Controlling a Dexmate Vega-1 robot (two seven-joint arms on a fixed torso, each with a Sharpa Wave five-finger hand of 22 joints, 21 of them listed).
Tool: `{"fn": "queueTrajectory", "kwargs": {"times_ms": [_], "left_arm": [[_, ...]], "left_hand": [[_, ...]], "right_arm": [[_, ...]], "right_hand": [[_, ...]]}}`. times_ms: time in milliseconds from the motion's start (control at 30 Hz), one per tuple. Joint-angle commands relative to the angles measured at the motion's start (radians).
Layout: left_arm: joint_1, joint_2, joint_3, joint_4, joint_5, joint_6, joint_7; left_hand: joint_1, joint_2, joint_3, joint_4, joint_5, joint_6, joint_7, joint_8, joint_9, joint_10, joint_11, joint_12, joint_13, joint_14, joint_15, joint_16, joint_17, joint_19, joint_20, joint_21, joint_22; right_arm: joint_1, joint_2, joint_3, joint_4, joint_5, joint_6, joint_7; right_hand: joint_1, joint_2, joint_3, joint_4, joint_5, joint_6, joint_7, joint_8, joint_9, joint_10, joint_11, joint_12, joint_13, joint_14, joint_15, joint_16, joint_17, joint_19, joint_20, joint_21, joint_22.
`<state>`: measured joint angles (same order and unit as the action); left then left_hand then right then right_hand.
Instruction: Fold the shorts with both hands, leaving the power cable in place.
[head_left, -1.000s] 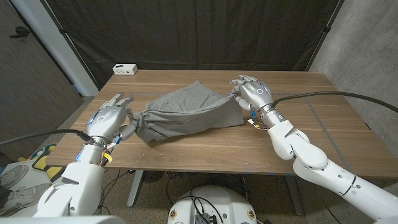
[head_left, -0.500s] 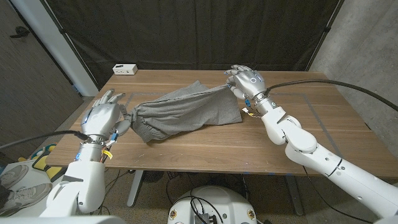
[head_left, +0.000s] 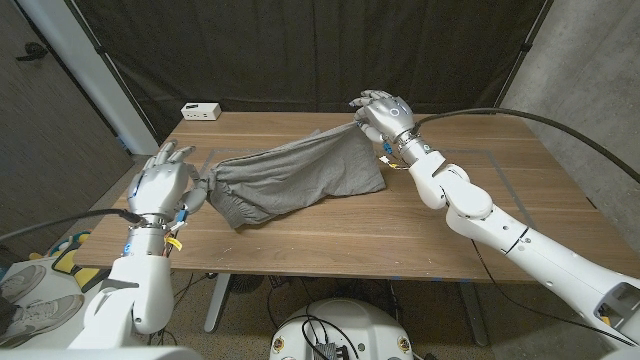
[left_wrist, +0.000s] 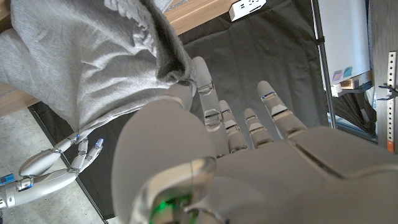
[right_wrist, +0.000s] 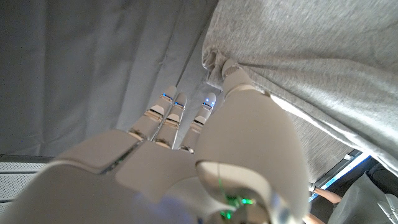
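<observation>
The grey shorts (head_left: 295, 175) hang stretched between my two hands, sagging onto the wooden table (head_left: 330, 245) in the middle. My left hand (head_left: 163, 186) pinches the bunched waistband end at the table's left side, its other fingers spread. In the left wrist view the shorts (left_wrist: 99, 56) drape past the left hand (left_wrist: 217, 149), gripped at its thumb. My right hand (head_left: 385, 116) holds the other end lifted above the far middle of the table. In the right wrist view a fold of the shorts (right_wrist: 311, 56) is pinched at the thumb of the right hand (right_wrist: 186, 168).
A white power box (head_left: 201, 110) sits at the table's far left corner, also seen as the white box (left_wrist: 249, 7) in the left wrist view. Faint tape lines (head_left: 505, 180) mark the table's right part. A dark curtain hangs behind the table.
My right hand has lifted its end of the shorts up and toward the far left. My left hand has risen a little and the cloth is pulled tauter.
</observation>
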<state>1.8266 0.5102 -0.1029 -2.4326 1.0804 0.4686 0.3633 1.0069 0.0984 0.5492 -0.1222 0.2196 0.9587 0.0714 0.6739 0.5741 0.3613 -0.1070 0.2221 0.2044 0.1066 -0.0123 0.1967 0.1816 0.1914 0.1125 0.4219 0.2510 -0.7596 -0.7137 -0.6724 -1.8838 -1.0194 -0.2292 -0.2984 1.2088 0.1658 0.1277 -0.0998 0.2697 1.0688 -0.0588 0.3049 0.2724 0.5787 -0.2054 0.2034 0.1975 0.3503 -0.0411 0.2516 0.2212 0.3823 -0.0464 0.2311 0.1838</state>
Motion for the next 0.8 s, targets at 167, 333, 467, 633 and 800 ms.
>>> {"fn": "queueTrajectory", "kwargs": {"times_ms": [167, 333, 467, 633, 800], "left_arm": [[-0.094, 0.032, 0.071, 0.045, 0.034, 0.129, 0.021], [-0.125, 0.051, 0.1, 0.06, 0.07, 0.19, 0.001], [-0.146, 0.069, 0.115, 0.078, 0.081, 0.221, -0.004], [-0.17, 0.092, 0.128, 0.093, 0.081, 0.256, -0.018], [-0.195, 0.118, 0.136, 0.107, 0.078, 0.285, -0.028]], "left_hand": [[-0.003, -0.005, 0.006, -0.007, 0.008, 0.041, -0.034, 0.01, 0.002, 0.009, 0.0, 0.003, 0.003, 0.016, -0.006, 0.002, 0.002, 0.018, -0.001, 0.011, 0.0], [-0.005, -0.007, 0.008, -0.008, 0.009, 0.043, -0.034, 0.011, -0.001, 0.013, 0.001, 0.003, 0.003, 0.023, -0.006, 0.003, 0.002, 0.022, -0.002, 0.015, 0.0], [-0.007, -0.008, 0.009, -0.009, 0.01, 0.044, -0.034, 0.011, -0.004, 0.014, -0.001, 0.003, 0.003, 0.023, -0.008, 0.003, 0.002, 0.022, -0.001, 0.017, 0.0], [-0.009, -0.009, 0.012, -0.01, 0.011, 0.044, -0.036, 0.012, -0.005, 0.017, -0.002, 0.003, 0.003, 0.031, -0.011, 0.004, 0.002, 0.024, -0.002, 0.02, 0.0], [-0.011, -0.01, 0.014, -0.011, 0.011, 0.043, -0.036, 0.012, -0.009, 0.019, -0.004, 0.002, 0.003, 0.033, -0.011, 0.003, 0.002, 0.024, -0.003, 0.022, -0.001]], "right_arm": [[0.171, 0.059, -0.071, 0.141, 0.015, 0.055, 0.02], [0.213, 0.074, -0.093, 0.175, 0.016, 0.071, 0.028], [0.242, 0.088, -0.112, 0.208, 0.016, 0.078, 0.029], [0.282, 0.114, -0.138, 0.257, 0.017, 0.084, 0.03], [0.322, 0.141, -0.166, 0.31, 0.023, 0.101, 0.018]], "right_hand": [[0.005, 0.003, -0.003, 0.0, 0.006, 0.033, 0.017, 0.006, 0.003, 0.011, -0.001, 0.0, 0.002, 0.009, -0.181, 0.005, 0.004, -0.001, -0.012, -0.003, 0.003], [0.005, 0.004, -0.004, 0.001, 0.006, 0.034, 0.018, 0.006, 0.004, 0.011, -0.001, 0.0, 0.002, 0.009, -0.181, 0.005, 0.004, -0.002, -0.01, -0.003, 0.003], [0.006, 0.003, -0.005, 0.001, 0.006, 0.038, 0.017, 0.007, 0.004, 0.011, -0.001, -0.001, 0.002, 0.009, -0.181, 0.005, 0.004, -0.002, -0.009, -0.003, 0.003], [0.007, 0.004, -0.006, 0.002, 0.007, 0.037, 0.018, 0.005, 0.004, 0.012, -0.001, -0.001, 0.002, 0.009, -0.181, 0.005, 0.005, -0.001, -0.008, -0.003, 0.003], [0.008, 0.004, -0.007, 0.002, 0.007, 0.038, 0.017, 0.005, 0.003, 0.013, -0.001, -0.001, 0.002, 0.009, -0.182, 0.005, 0.005, -0.002, -0.008, -0.003, 0.003]]}}
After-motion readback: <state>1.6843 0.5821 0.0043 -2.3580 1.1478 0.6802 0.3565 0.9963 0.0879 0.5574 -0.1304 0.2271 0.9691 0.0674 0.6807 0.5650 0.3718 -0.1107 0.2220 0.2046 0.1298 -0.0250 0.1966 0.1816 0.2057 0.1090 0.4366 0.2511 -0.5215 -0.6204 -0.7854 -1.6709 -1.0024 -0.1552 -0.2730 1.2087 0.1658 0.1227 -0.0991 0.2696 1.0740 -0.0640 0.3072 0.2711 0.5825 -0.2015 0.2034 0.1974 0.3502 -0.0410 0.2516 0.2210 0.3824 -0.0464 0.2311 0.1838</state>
